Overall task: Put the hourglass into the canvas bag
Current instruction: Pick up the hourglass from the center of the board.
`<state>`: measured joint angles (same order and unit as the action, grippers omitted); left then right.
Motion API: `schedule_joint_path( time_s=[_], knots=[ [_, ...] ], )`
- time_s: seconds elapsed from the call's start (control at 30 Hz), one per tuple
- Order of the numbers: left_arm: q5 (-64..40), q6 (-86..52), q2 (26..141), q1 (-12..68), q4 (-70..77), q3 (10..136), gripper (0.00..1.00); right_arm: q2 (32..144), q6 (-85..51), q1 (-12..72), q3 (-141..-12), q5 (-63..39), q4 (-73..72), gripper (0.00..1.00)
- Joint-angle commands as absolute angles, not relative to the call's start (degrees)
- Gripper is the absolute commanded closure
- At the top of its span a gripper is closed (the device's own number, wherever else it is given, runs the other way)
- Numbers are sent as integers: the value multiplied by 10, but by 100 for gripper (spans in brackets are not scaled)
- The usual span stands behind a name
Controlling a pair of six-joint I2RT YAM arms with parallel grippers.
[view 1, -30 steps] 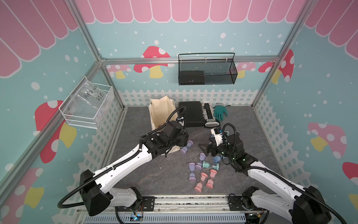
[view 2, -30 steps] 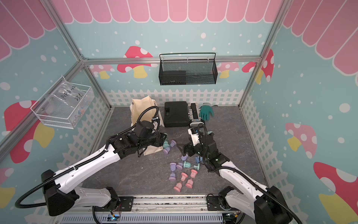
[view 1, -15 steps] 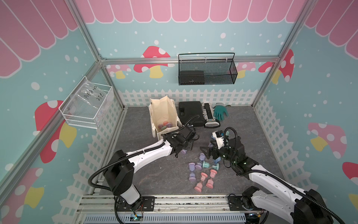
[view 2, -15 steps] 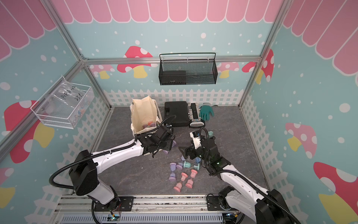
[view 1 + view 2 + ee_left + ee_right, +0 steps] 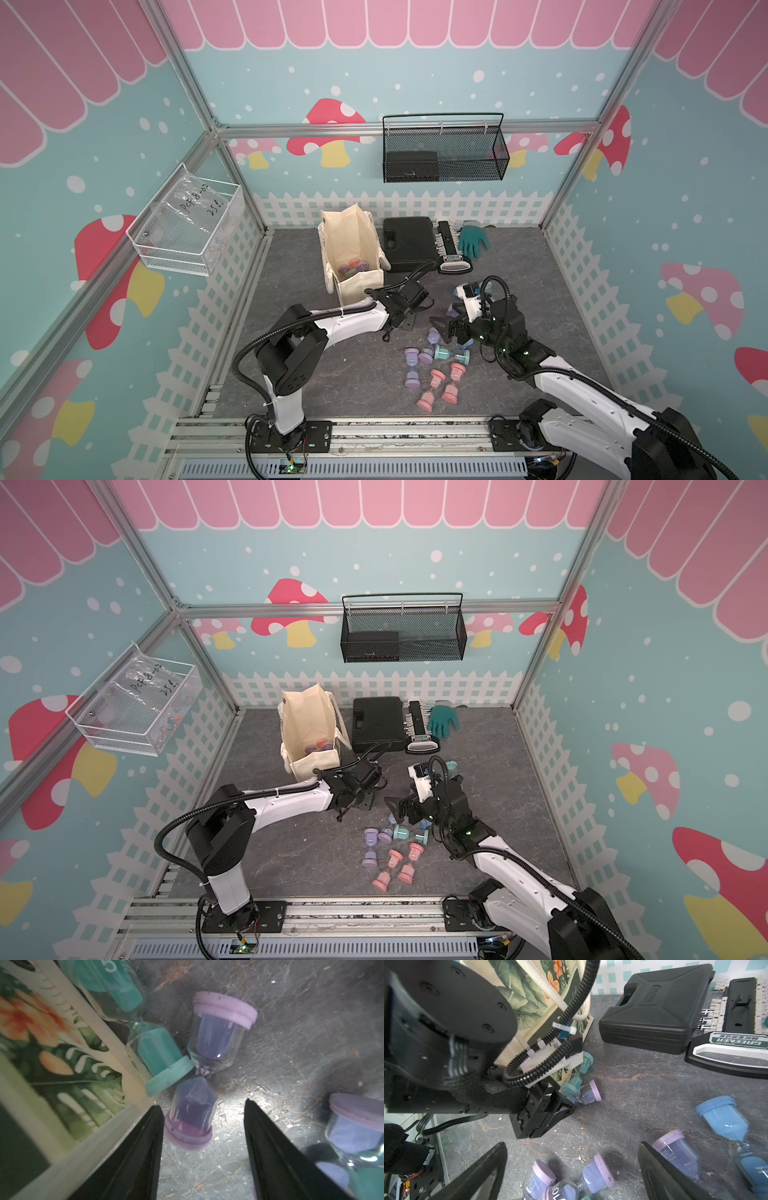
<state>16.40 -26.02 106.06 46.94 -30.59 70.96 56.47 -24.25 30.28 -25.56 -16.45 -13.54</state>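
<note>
The cream canvas bag [image 5: 353, 245] [image 5: 309, 723] stands open at the back left, with several hourglasses in its bottom. My left gripper [image 5: 406, 322] [image 5: 201, 1105] is low on the floor beside its printed side [image 5: 52, 1043]. Its jaws are open and straddle the near cap of a lying purple hourglass [image 5: 194, 1111] [image 5: 588, 1095] without gripping it. A teal hourglass [image 5: 158, 1051] lies against the bag next to it. My right gripper [image 5: 446, 328] [image 5: 572, 1145] hangs open over a cluster of purple hourglasses [image 5: 598, 1172], holding nothing.
More purple, teal and pink hourglasses [image 5: 434, 386] lie scattered mid-floor. A blue one [image 5: 724, 1122] lies beside the right gripper. A black hard case [image 5: 407, 243], a socket rack [image 5: 451, 249] and a green glove [image 5: 473, 241] sit at the back. A wire basket [image 5: 442, 149] hangs on the back wall.
My left gripper has come down from the bag's front to the floor beside it, now around the purple hourglass's end. The right gripper has barely moved and stays open.
</note>
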Motion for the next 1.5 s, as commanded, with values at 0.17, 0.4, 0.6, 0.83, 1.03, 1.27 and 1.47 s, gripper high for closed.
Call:
schedule_joint_path(
  time_s=[0.17,0.4,0.6,0.83,1.03,1.27,1.47],
  knots=[
    [158,-288,1096,461,-289,712,40,559,-241,297,-250,-160,-148,1],
    [125,-315,1104,463,-283,704,41,556,-241,295,-250,-159,-148,0],
    [117,-327,1106,467,-282,686,43,562,-238,293,-252,-159,-147,0],
    [106,-332,1113,468,-270,676,45,564,-237,291,-252,-158,-148,0],
    [96,-333,1117,470,-264,679,53,563,-237,290,-254,-158,-149,0],
    [92,-333,1101,471,-264,679,59,565,-236,289,-259,-160,-149,1],
    [81,-337,1074,471,-264,676,63,564,-237,288,-265,-162,-149,1]
  ],
)
